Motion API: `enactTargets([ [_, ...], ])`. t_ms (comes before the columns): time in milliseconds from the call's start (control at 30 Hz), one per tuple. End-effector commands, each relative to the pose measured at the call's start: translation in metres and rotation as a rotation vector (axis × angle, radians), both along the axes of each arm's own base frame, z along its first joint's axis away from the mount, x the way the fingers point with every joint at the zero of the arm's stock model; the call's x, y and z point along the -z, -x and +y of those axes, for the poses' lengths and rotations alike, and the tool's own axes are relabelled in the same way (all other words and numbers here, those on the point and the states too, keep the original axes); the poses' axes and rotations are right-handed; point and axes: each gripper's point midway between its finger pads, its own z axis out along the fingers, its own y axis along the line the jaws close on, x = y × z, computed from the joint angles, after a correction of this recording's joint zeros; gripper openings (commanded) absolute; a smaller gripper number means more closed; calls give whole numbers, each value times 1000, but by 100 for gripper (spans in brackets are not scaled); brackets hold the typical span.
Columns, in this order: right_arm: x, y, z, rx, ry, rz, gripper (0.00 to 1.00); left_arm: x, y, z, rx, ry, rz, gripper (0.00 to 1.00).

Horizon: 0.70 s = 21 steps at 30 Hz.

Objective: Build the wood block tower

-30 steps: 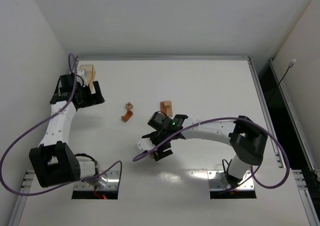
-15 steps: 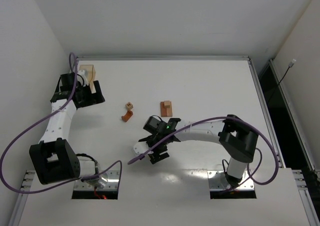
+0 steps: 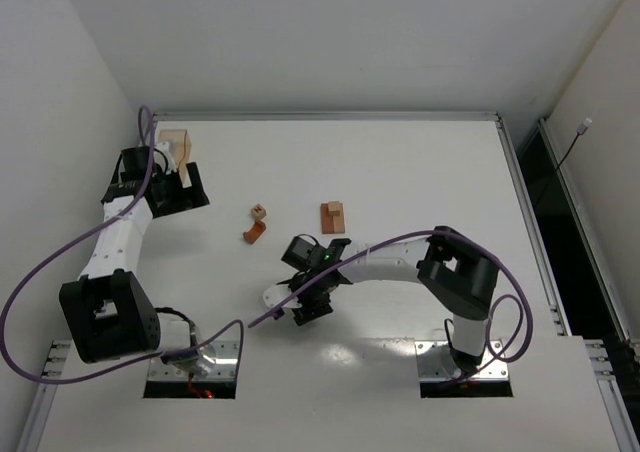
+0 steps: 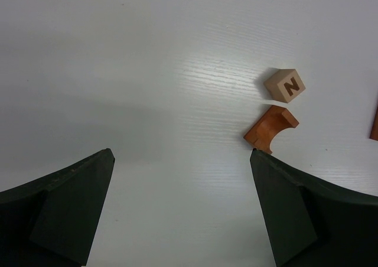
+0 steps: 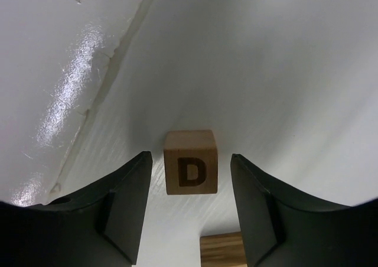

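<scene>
A bare white table (image 3: 430,162) under flat light. The right gripper (image 5: 191,158) straddles the D cube (image 5: 190,171), fingers spread with a sliver of gap on each flank and the cube square between them. A tan block (image 5: 223,250) sits just behind, wristward, and may get nudged. The left gripper (image 4: 181,153), spread wide, is well apart from that cube; the N cube (image 4: 284,85) and the arch piece (image 4: 271,128) lie ahead to its right.
</scene>
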Motion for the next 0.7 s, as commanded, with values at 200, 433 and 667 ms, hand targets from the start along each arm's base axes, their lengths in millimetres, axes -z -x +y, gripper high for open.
enactTargets([
  [200, -12, -6, 24, 19, -69, -11, 9, -15, -11, 6, -9, -1, -46, 100],
  [433, -73, -36, 27, 376, -134, 35, 0, -17, -13, 9, -50, -1, -62, 100],
  [667, -86, -119, -3, 1194, -1, 100, 0, -24, -8, 7, -60, 16, -101, 100],
])
